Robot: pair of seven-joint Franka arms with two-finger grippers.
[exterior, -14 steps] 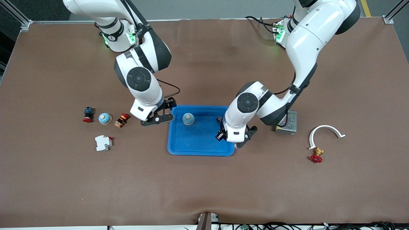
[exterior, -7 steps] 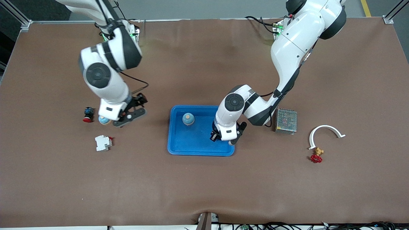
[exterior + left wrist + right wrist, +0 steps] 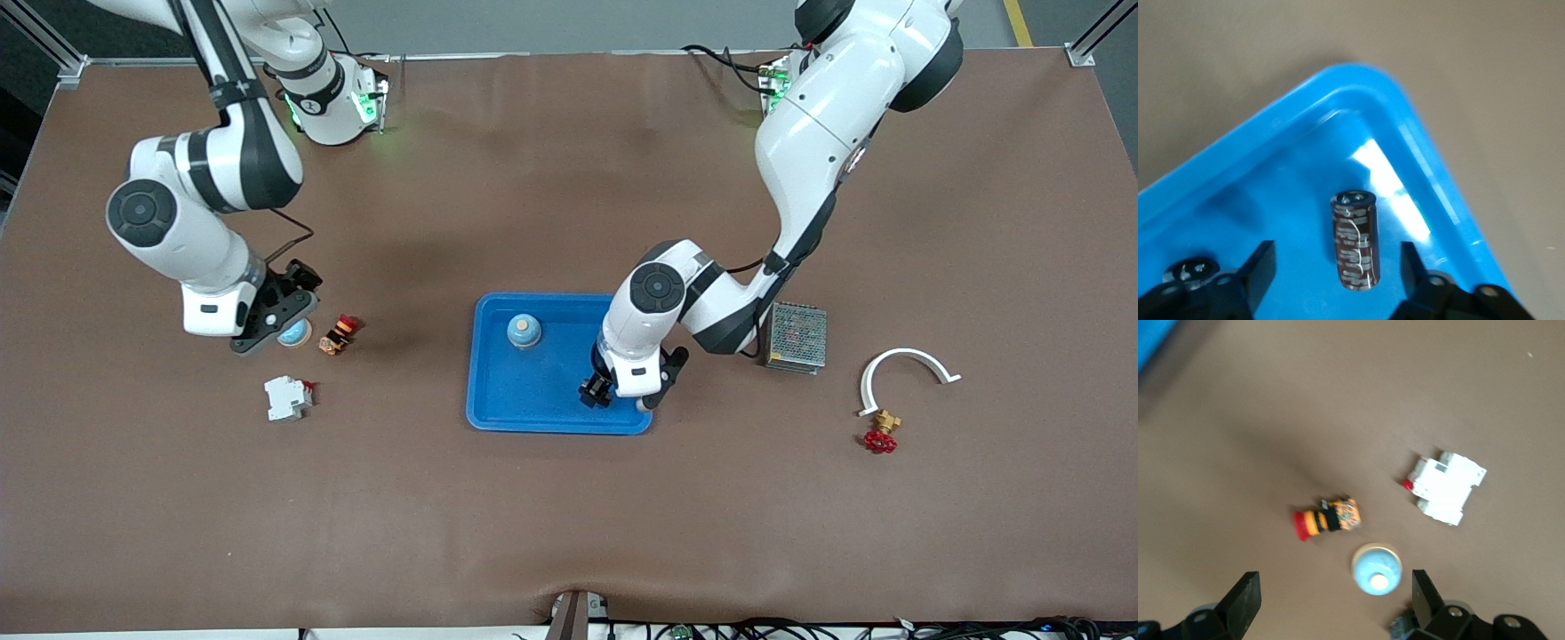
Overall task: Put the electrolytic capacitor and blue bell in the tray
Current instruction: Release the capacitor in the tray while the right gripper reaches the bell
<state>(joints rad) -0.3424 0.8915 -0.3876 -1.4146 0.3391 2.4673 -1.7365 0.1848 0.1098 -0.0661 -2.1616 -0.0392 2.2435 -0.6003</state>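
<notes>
The blue tray (image 3: 533, 391) lies mid-table with one blue bell (image 3: 524, 331) in it. My left gripper (image 3: 613, 391) is low over the tray's corner nearest the front camera, toward the left arm's end. In the left wrist view its fingers (image 3: 1261, 267) stand open on either side of the dark brown electrolytic capacitor (image 3: 1355, 240), which rests in the tray (image 3: 1271, 167) untouched. My right gripper (image 3: 267, 324) hangs open over a second blue bell (image 3: 294, 334) on the table. That bell (image 3: 1377, 569) shows between the open fingers (image 3: 1245, 600), closer to one.
An orange-red button (image 3: 340, 333) lies beside the table bell, and a white breaker (image 3: 288, 397) nearer the camera. A metal mesh box (image 3: 797, 336), a white curved piece (image 3: 870, 404) and a red valve (image 3: 880, 437) lie toward the left arm's end.
My right arm has swung from the tray's edge toward its own end, and is now over the bell on the table. My left gripper has shifted slightly over the tray's near corner.
</notes>
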